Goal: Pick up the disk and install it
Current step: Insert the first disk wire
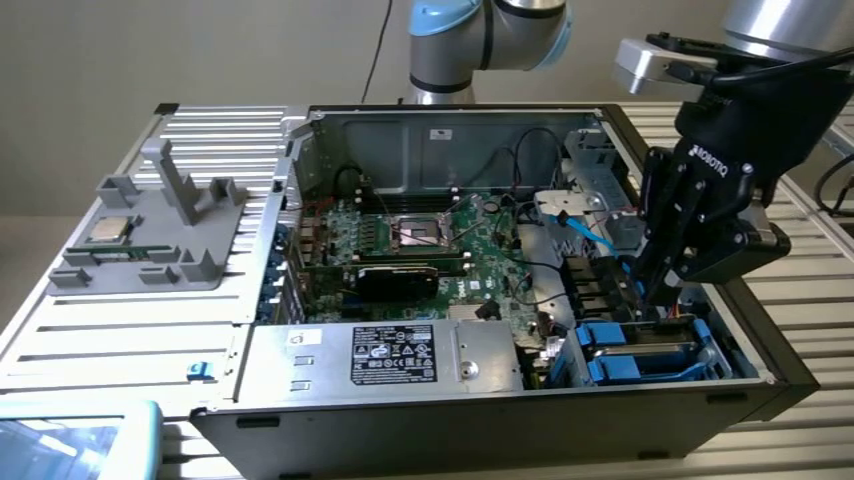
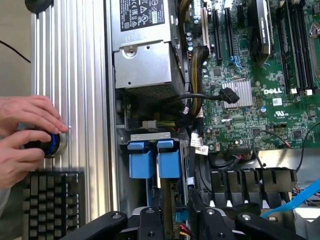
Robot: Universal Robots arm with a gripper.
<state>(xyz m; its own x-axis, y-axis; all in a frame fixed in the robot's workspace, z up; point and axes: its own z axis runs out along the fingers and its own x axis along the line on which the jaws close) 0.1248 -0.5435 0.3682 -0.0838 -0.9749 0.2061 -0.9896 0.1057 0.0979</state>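
Between the jaws, straight below the wrist: disk (image 2: 167, 167) standing on edge in its blue frame, lower end down in the drive bay (image 1: 694, 365) at the corner of the open case (image 1: 767, 345). Seen from outside as blue plastic just under the fingertips (image 1: 638, 352).

Just beside the jaws, in the same bay: a second blue frame (image 2: 140, 165), close against the first. Further along that wall of the case: silver power supply (image 1: 387, 350) with black label. Beyond the jaws, deeper in the case: green motherboard (image 1: 427, 235), black cables, a blue cable (image 1: 587, 235).

Well away from the jaws, outside the case on the slatted desk (image 1: 120, 330): grey holder (image 1: 147, 240) with a small square chip (image 1: 110, 230) in it. Also on the desk: a person's hands (image 2: 25, 130) around a round knob (image 2: 52, 144), next to a keyboard (image 2: 50, 200).

Jaws about half apart, not yet closed on the disk's two flat sides.
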